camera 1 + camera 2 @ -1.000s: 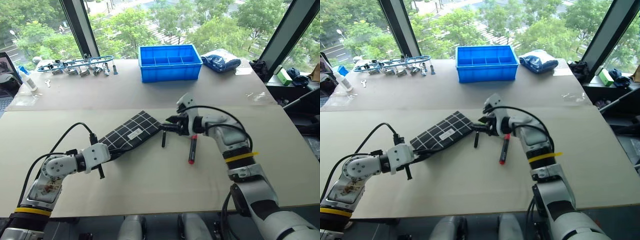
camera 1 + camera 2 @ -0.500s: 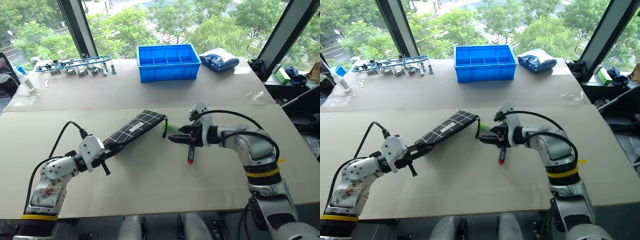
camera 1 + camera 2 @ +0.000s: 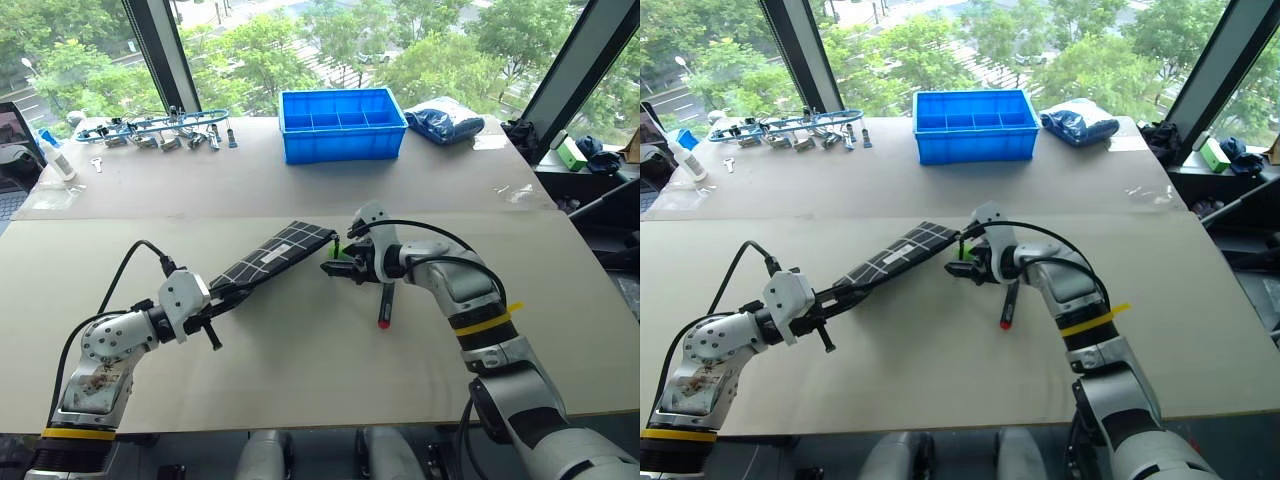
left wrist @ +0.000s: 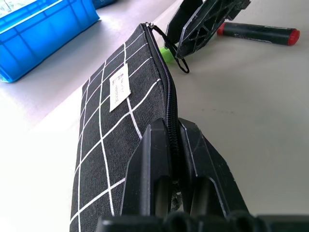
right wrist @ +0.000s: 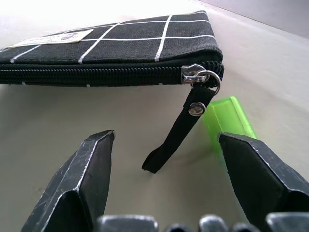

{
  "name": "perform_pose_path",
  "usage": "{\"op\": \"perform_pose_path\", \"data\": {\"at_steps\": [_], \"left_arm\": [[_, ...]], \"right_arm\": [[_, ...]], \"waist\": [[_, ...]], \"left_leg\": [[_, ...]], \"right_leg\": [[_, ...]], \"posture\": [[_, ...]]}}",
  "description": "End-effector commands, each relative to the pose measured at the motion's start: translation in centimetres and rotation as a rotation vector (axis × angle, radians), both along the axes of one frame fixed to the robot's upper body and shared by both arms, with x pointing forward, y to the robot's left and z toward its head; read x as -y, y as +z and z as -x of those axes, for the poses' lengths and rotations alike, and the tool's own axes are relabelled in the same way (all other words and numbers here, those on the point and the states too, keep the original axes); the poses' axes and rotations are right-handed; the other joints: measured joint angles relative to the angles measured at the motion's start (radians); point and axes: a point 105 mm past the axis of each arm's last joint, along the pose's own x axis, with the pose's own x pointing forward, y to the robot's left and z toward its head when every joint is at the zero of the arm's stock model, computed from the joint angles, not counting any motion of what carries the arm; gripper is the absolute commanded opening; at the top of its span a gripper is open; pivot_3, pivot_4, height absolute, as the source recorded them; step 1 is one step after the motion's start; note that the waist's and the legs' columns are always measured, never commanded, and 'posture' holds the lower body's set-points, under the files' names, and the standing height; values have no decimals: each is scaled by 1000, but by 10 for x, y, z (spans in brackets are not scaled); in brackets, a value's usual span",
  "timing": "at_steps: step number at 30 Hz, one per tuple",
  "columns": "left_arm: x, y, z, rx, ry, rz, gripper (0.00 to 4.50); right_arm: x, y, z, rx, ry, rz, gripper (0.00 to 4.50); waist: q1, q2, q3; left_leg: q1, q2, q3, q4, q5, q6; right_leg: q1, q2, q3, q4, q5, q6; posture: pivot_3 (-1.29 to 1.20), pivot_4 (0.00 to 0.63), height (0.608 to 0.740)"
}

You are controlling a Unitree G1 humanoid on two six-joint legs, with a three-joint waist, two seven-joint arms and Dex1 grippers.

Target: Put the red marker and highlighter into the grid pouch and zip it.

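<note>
**Left pincer clenched on pouch; right pincer spread around the zip strap**

- Left gripper (image 4: pixel 169 140): nearest to the robot. Fingers pinched tight on the zipper edge at the near end of the grid pouch (image 3: pixel 275 255). From this grip the pouch stretches away, forward and to the right, label side up.
- Right gripper (image 5: pixel 166 140): at the pouch's far corner, pointing toward the left gripper. Fingers (image 5: pixel 91 169) released and standing well apart, nothing held.
- Zipper pull strap (image 5: pixel 178 135): hangs from the slider at that far corner, dropping into the gap between the right fingers. Neither finger touches it. Zipper teeth look closed up to the slider.
- Highlighter (image 5: pixel 227 118): green, lying on the table (image 3: pixel 300 370) just past the right fingertips, beside the strap and the pouch corner, outside the pouch.
- Red marker (image 3: pixel 385 303): on the table to the right of the right fingertips, just beside that wrist, one red end toward the robot. Apart from the pouch.
- Far beyond both grippers: blue bin (image 3: pixel 342 122) at the back of the table, blue bag (image 3: pixel 442 118) to its right, and a row of small tools (image 3: pixel 150 130) to its left.
</note>
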Motion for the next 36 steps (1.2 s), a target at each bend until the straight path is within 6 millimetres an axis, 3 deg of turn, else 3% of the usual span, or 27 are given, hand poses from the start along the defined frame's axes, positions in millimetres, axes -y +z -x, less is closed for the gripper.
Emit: {"op": "perform_pose_path", "data": {"at_steps": [1,13,20,25,30,36], "left_arm": [[5,9,2,35,-16,7,0],[8,10,1,36,-17,15,0],[9,11,0,38,-22,18,0],[12,11,0,37,-33,19,0],[13,12,0,38,-36,22,0],[16,11,0,34,-43,27,0]], "right_arm": [[-11,16,6,62,77,-27,32],[-33,15,21,50,168,-11,32],[-56,17,46,65,341,-7,32],[-77,31,75,54,517,-80,32],[-83,18,79,32,529,-42,32],[-89,17,79,-29,517,-91,32]], "waist": [[0,0,0],[0,0,0],[0,0,0],[0,0,0],[1,0,0],[1,0,0]], "left_leg": [[0,0,0,0,0,0],[0,0,0,0,0,0],[0,0,-1,0,0,0],[0,0,-1,1,0,0],[0,0,-2,1,0,0],[0,0,-1,1,0,0]], "right_leg": [[0,0,0,0,0,0],[0,0,0,0,0,0],[0,0,0,1,0,0],[0,0,0,1,0,0],[0,0,0,1,0,0],[0,0,-1,1,0,0]], "posture": [[0,150,740],[0,150,740],[0,150,740],[0,150,740],[0,150,740],[0,150,740]]}}
